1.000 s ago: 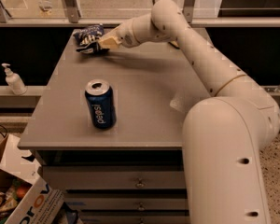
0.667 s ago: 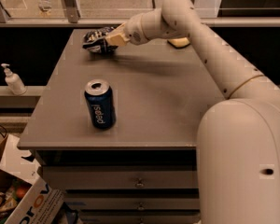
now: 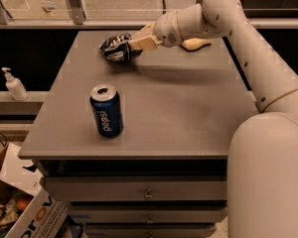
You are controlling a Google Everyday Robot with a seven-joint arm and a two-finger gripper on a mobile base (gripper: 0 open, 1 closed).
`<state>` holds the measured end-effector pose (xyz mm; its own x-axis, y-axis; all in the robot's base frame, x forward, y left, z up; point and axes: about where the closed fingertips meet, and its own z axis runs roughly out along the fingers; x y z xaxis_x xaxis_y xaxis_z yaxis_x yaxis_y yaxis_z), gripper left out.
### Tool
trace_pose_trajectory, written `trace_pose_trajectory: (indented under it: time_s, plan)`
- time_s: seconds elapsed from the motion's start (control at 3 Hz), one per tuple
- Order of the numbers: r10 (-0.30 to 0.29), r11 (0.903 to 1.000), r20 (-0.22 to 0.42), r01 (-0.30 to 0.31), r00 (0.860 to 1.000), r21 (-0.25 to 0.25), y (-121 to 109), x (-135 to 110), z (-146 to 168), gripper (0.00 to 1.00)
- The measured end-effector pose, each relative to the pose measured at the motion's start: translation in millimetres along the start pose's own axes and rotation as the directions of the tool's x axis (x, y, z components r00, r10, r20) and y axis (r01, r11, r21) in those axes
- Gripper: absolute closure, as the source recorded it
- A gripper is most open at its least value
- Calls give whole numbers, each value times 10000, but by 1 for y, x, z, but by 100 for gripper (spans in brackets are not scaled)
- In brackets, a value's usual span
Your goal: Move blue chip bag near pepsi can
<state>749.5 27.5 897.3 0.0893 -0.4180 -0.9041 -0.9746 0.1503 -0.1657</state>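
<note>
Blue chip bag (image 3: 113,48), half-hidden, gripped by end effector (image 3: 132,45) over far tabletop (image 3: 184,108).

The arm stretches far forward; its gripper (image 3: 132,45) at the end clamps the blue chip bag (image 3: 112,47).

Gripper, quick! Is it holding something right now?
Gripper: closed on the blue chip bag, over the far part of the table.

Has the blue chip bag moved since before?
Yes. Gripped by the tool at the far side, the blue chip bag shifted right, nearer the pepsi can.
</note>
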Motion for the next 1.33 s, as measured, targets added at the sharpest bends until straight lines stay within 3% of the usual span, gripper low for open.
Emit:
trace_pose_trajectory:
  time_s: [0.33, 0.67, 1.33]
  plan:
    - [-199, 9952, 309, 227, 9993, -948, 28, 9, -28, 100]
    - [-320, 9886, 552, 397, 9980, -1450, 58, 10, -57, 100]
    - [-469, 9823, 619, 572, 9970, -1785, 137, 9, -88, 100]
